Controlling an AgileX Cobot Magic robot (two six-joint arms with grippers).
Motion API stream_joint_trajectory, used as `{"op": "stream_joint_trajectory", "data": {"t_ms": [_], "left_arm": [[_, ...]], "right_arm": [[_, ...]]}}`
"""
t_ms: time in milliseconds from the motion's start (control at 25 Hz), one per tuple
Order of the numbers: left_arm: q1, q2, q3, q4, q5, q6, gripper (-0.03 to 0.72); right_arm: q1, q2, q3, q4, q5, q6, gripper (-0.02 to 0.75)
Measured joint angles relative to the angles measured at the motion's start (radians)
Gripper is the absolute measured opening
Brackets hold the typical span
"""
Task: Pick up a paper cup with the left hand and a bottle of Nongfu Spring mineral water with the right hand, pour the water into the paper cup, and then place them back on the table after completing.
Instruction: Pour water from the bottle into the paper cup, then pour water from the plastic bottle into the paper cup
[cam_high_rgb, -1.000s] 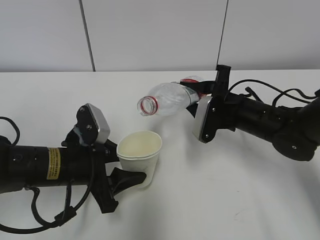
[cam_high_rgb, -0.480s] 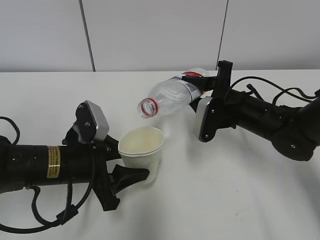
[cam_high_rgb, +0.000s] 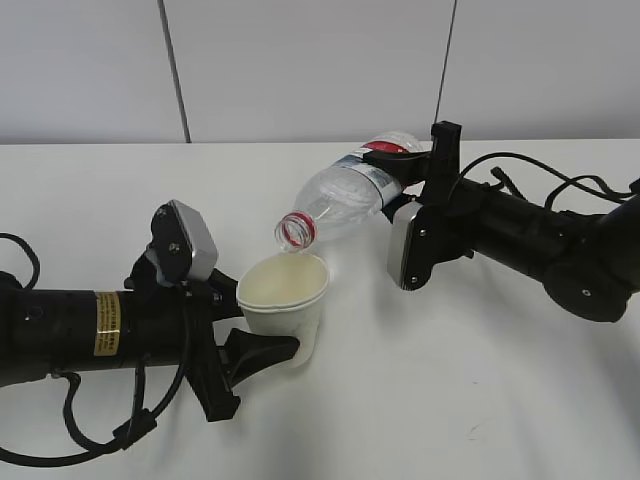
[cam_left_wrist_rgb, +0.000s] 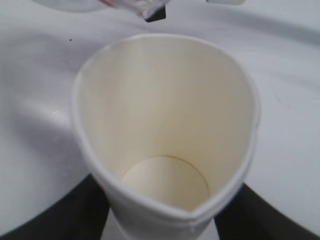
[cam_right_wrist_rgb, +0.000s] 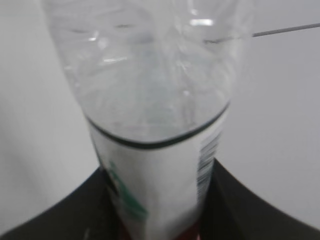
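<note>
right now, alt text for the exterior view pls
The right gripper tilts an uncapped clear bottle, mouth down, just above a paper cup gripped by the left gripper. Both arms reach in over a white table before a grey wall.

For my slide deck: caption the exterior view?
Right gripper tilts bottle over paper cup held by left gripper.

The claw (cam_left_wrist_rgb: 160, 210) grips the squeezed paper cup (cam_left_wrist_rgb: 165, 125), its inside dry, above the table (cam_left_wrist_rgb: 290, 100).

Wall (cam_high_rgb: 300, 70): pale grey panels — behind the table's far edge
Seams (cam_high_rgb: 174, 70): two dark lines — slanting across the wall
</note>
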Motion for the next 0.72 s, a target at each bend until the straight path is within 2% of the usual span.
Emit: {"op": "stream_joint_trajectory", "data": {"t_ms": [720], "left_arm": [[0.0,0.0,0.0,0.0,0.028,0.0,0.393]], "right_arm": [[0.0,0.0,0.0,0.0,-0.002,-0.145,0.293]]}}
